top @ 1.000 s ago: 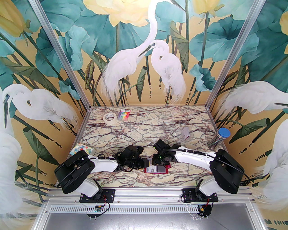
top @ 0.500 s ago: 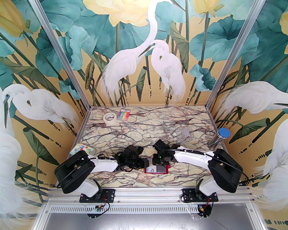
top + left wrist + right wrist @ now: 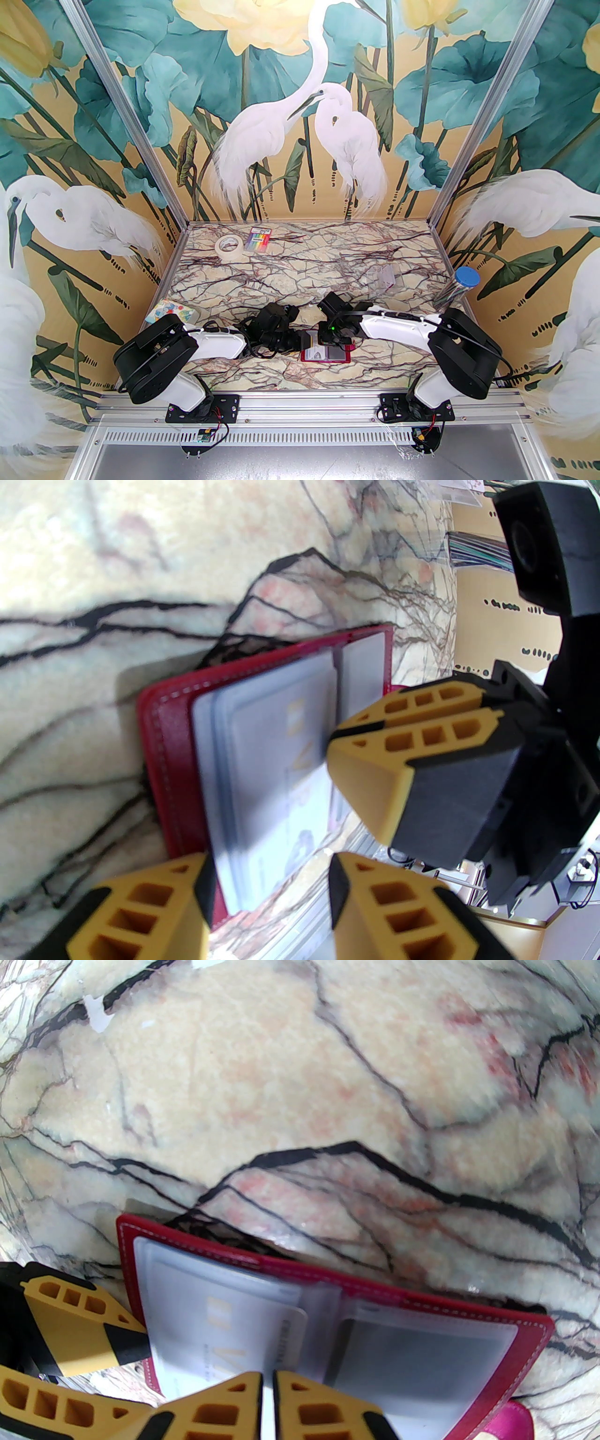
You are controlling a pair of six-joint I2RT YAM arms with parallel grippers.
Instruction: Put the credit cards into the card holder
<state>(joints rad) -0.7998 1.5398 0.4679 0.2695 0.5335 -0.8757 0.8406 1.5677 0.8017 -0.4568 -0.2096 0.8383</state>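
**Pale credit card [image 3: 220, 1335] dead ahead of right gripper [image 3: 267, 1396]**

Red card holder [image 3: 375, 1286] lies open on the marble table [image 3: 300, 1100], near edge, between both arms. The credit card, gold lettering, sits at the left-hand sleeve; how deep is unclear. The right gripper is nearer: jaws all but closed, nothing seen between them, tips at the card's right long edge, about midway along. The card's long axis runs past the tips. The left gripper [image 3: 269, 873] is half open astride the holder's left leaf; clamped or not, can't tell.

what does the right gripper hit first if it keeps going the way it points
Probably the pale grey plastic card in the open dark red leather-look wallet, just ahead of the right gripper; depth is unclear.
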